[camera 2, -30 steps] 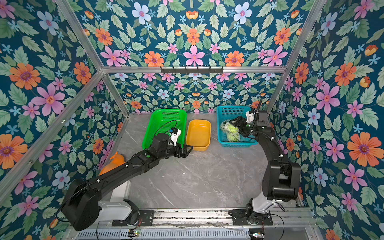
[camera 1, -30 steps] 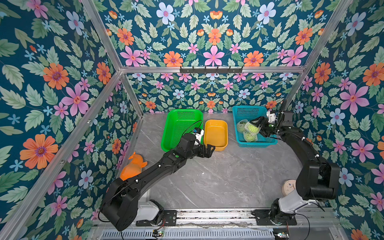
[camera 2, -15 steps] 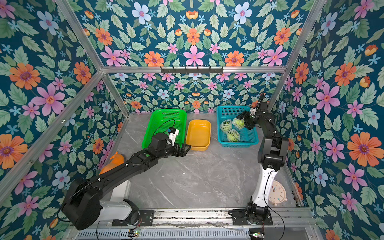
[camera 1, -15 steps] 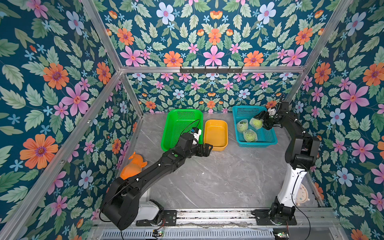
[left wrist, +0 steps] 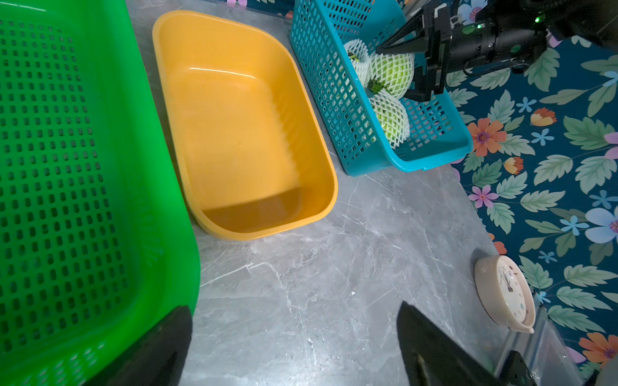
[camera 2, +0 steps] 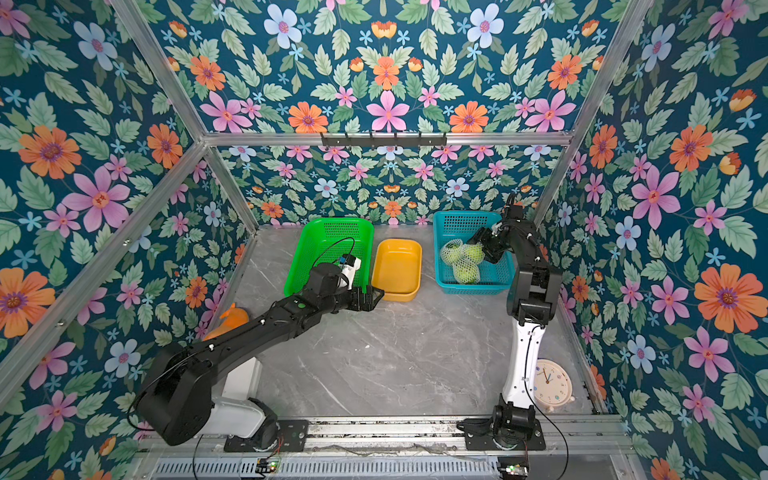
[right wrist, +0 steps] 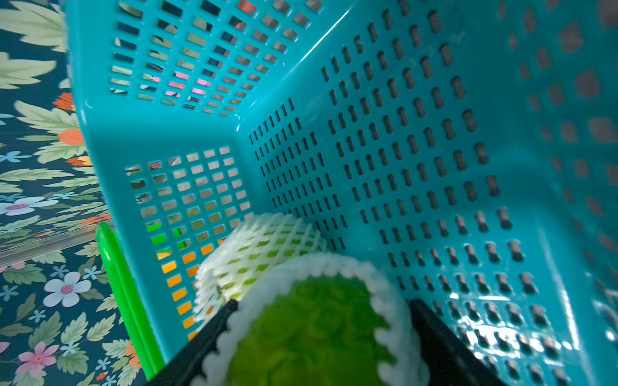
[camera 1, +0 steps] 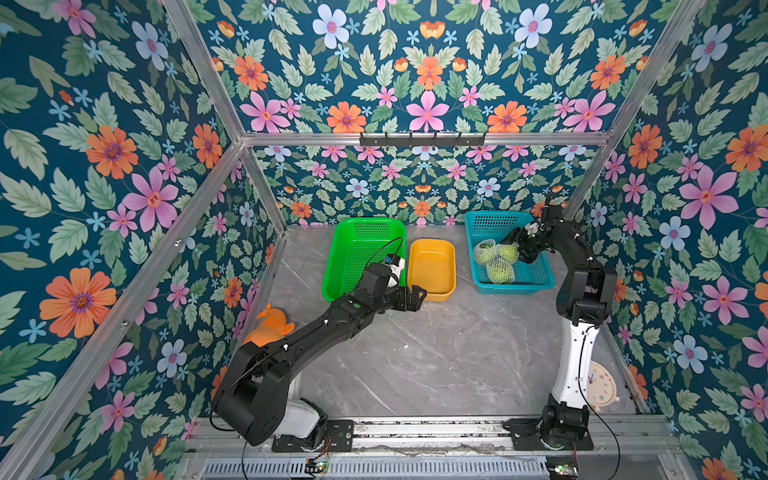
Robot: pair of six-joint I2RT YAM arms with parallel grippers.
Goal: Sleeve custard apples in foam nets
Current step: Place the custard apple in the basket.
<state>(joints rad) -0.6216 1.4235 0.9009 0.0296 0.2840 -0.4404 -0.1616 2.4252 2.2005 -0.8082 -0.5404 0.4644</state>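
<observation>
- Top views: three apples [camera 1: 500, 272], each in a net [camera 1: 478, 254], are in the blue basket [camera 1: 515, 287]; the right gripper [camera 1: 514, 249] grasps the rear-right one, and the left gripper [camera 2: 375, 296] hangs spread and empty by the yellow tub [camera 2: 397, 266].
- Left wrist: the left gripper's fingers [left wrist: 167, 347] stand wide over bare table [left wrist: 317, 284] (clock [left wrist: 505, 294] near wall [left wrist: 551, 167]).
- Right wrist: both fingers [right wrist: 207, 337] press the netted apple [right wrist: 314, 331]; another netted one lies just beyond it.

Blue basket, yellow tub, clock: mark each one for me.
blue basket [camera 1: 519, 287], in a top view, on its near front rim.
yellow tub [camera 1: 432, 266], in a top view, on its bare inner floor.
clock [camera 2: 550, 384], in a top view, on the middle of its face.
</observation>
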